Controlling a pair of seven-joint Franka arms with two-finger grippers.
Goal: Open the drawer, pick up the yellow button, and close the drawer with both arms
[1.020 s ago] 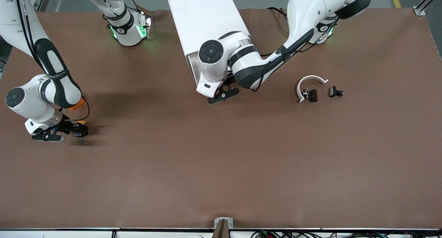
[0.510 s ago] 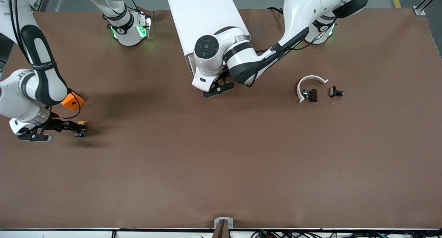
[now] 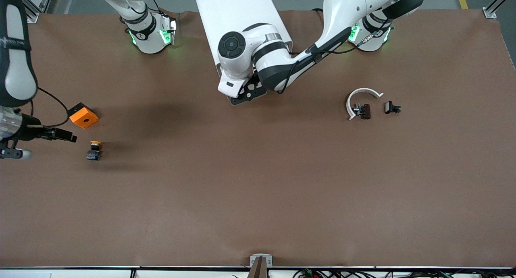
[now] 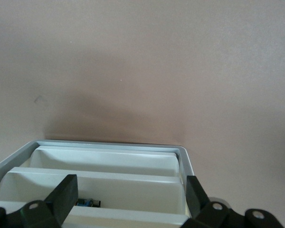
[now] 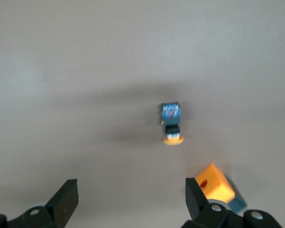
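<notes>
**Two open grippers, one drawer left to shut**

One button [image 3: 94,150] lay free on the tabletop [image 3: 258,189], at about nine o'clock in the front view and roughly six o'clock of the orange block [image 3: 84,117]. The right gripper [image 3: 68,136] hung well above it, spread wide and holding nothing.

The left gripper [image 3: 248,93], also spread wide and empty, sat at the front of the drawer [image 4: 109,161] of the white cabinet [image 3: 238,20] at twelve o'clock. Closing looked like the step in hand. The push should probably be square on the drawer front and along its slide, so the cabinet does not skid.

Only the left wrist view showed the drawer out, its dividers, and a small blue part [image 4: 88,203] inside. Both the front view and the right wrist view showed the right gripper [image 5: 130,190] clear of the button [image 5: 171,124].
</notes>
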